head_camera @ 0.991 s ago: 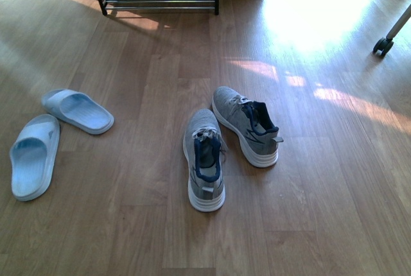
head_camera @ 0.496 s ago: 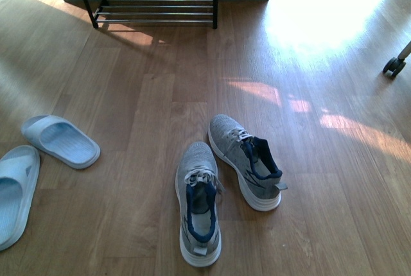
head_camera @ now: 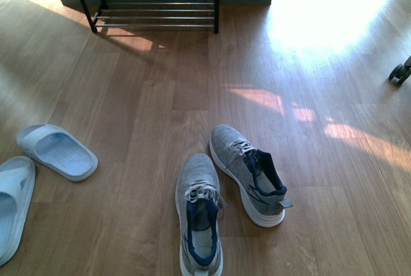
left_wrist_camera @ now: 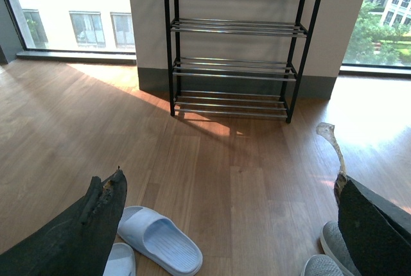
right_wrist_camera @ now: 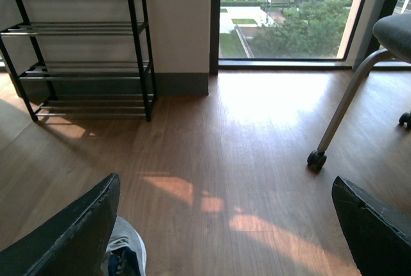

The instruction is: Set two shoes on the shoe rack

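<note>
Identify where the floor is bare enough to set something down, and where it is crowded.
Bare floor: between slides and sneakers; between sneakers and shoe rack; right of the sneakers. Crowded: the sneakers lie close together.

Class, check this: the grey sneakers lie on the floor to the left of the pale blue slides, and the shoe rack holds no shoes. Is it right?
No. The front view shows the grey sneakers right of the pale blue slides, not left. They do lie on the floor, and the shoe rack holds no shoes.
</note>
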`<state>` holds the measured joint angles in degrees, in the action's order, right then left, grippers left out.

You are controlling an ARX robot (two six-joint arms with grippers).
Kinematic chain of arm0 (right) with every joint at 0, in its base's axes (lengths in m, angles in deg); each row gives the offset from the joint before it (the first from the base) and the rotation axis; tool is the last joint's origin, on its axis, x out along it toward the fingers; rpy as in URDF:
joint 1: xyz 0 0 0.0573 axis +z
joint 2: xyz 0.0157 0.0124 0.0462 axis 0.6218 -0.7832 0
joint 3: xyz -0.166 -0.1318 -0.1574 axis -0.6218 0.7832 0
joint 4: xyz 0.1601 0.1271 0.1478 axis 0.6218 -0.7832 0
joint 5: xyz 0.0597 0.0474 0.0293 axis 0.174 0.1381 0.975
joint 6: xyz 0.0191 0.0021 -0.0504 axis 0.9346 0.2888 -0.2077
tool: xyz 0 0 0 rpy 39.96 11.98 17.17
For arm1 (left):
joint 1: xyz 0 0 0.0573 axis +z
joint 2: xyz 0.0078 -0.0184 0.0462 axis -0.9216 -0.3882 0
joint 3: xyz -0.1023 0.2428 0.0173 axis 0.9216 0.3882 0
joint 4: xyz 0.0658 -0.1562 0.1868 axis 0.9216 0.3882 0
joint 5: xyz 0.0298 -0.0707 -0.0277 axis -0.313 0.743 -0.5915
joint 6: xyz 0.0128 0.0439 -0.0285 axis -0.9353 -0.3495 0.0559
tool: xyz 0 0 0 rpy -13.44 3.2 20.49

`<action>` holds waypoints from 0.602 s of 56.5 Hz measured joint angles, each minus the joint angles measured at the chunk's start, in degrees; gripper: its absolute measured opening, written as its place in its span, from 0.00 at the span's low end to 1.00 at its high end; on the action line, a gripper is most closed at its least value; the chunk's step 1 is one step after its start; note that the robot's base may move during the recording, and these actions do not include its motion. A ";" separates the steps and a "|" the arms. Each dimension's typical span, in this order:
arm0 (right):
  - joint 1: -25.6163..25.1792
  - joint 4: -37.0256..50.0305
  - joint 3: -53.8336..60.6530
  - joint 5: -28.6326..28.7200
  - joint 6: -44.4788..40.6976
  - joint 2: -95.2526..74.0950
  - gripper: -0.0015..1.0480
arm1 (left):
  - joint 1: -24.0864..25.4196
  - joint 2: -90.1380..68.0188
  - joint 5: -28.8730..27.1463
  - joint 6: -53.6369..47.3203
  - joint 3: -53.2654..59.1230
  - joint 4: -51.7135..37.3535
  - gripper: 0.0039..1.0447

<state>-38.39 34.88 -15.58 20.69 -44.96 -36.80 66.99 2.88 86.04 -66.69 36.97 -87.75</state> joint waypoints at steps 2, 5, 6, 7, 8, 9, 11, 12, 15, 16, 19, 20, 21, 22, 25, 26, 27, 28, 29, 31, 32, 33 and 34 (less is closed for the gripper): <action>0.00 0.00 0.00 -0.02 0.00 0.00 0.91 | 0.00 -0.02 -0.07 0.02 0.00 0.02 0.91; 0.00 0.00 -0.02 -0.02 0.00 0.00 0.91 | -2.45 -2.71 -8.04 4.70 -1.66 4.63 0.91; 0.00 0.00 0.00 -0.02 0.02 0.00 0.91 | -3.19 -3.87 -9.97 5.40 -2.16 5.70 0.91; 0.00 0.00 0.00 -0.07 0.00 0.00 0.91 | -4.39 -6.78 -13.29 8.90 -3.17 6.64 0.91; 0.00 0.00 0.00 -0.07 0.00 0.00 0.91 | -5.01 -10.29 -15.93 11.98 -4.00 6.47 0.91; 0.00 0.00 0.00 -0.04 0.00 0.00 0.91 | -5.05 -12.02 -16.81 13.44 -4.39 6.12 0.91; 0.00 0.00 0.00 0.11 0.00 0.00 0.91 | -4.94 -17.84 -17.88 17.16 -5.40 4.15 0.91; 0.00 0.00 0.00 0.11 0.00 0.00 0.91 | -4.90 -21.84 -17.88 20.59 -5.97 2.29 0.91; 0.00 0.00 0.00 0.07 0.00 0.00 0.91 | -4.96 -32.24 -16.44 26.36 -7.17 -3.76 0.91; 0.00 0.00 0.00 0.07 0.00 0.02 0.91 | -5.07 -38.66 -14.56 28.92 -8.02 -7.54 0.91; 0.00 0.00 0.00 0.09 0.00 0.00 0.91 | -6.36 -53.68 -10.01 32.79 -10.16 -15.50 0.91; 0.00 0.00 0.00 0.09 0.00 0.00 0.91 | -6.64 -60.04 -7.56 33.99 -11.13 -18.91 0.91; 0.00 0.00 0.00 0.09 0.00 0.02 0.91 | -6.93 -64.17 -6.62 34.51 -11.85 -20.76 0.91; 0.00 0.00 0.00 0.09 0.00 0.02 0.91 | -7.28 -68.28 -5.81 35.06 -12.59 -22.47 0.91; 0.00 0.00 0.00 0.09 0.00 0.00 0.91 | -8.02 -80.46 -2.34 35.58 -14.64 -26.84 0.91; 0.00 0.00 0.00 0.09 0.00 0.00 0.91 | -8.17 -84.04 -0.94 35.74 -15.41 -27.71 0.91; 0.00 0.00 0.00 0.07 0.00 0.00 0.91 | -8.48 -89.09 0.98 36.02 -16.70 -28.50 0.91; 0.00 0.00 0.00 0.09 0.00 0.00 0.91 | -8.63 -90.60 1.46 36.02 -17.14 -28.72 0.91; 0.00 0.00 -0.02 0.09 0.00 0.00 0.91 | -8.90 -93.68 2.32 36.02 -18.03 -29.22 0.91; 0.00 0.00 0.00 0.09 0.00 0.02 0.91 | -9.29 -97.90 4.22 36.15 -19.32 -29.79 0.91; 0.00 0.00 0.00 0.09 0.00 0.02 0.91 | -9.55 -100.45 5.57 36.30 -20.31 -29.81 0.91; 0.00 0.00 0.00 0.09 0.00 0.00 0.91 | -9.86 -102.82 6.86 36.26 -21.27 -29.81 0.91; 0.00 0.00 0.00 0.09 0.00 0.00 0.91 | -10.21 -105.18 8.13 36.15 -22.34 -29.90 0.91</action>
<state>-38.39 34.88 -15.58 20.78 -44.96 -36.80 56.79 -102.29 94.17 -30.54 14.63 -117.65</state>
